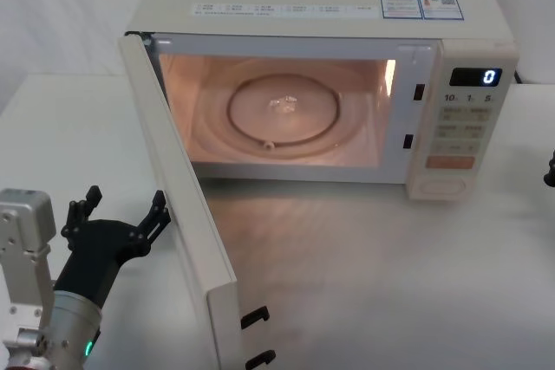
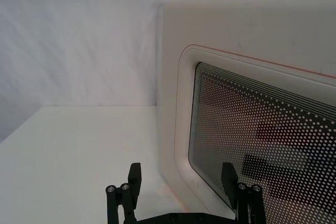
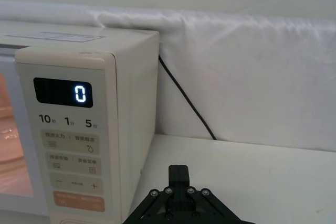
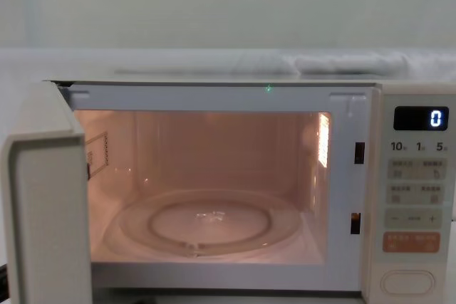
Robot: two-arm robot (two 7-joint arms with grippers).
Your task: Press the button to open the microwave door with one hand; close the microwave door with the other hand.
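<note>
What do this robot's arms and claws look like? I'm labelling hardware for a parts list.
The left claw is matte black, with slim jointed fingers on a black housing. Behind it sits a silver cylindrical wrist with a glowing green light, next to a boxy grey bracket with screw holes. The right claw is also black, with small silver-ringed pivot screws in a row across its linkage.

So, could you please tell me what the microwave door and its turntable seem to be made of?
The microwave door looks like matte cream plastic; its window is dark glass over a dotted, probably metal, mesh. The turntable seems clear glass, given its see-through sheen.
</note>
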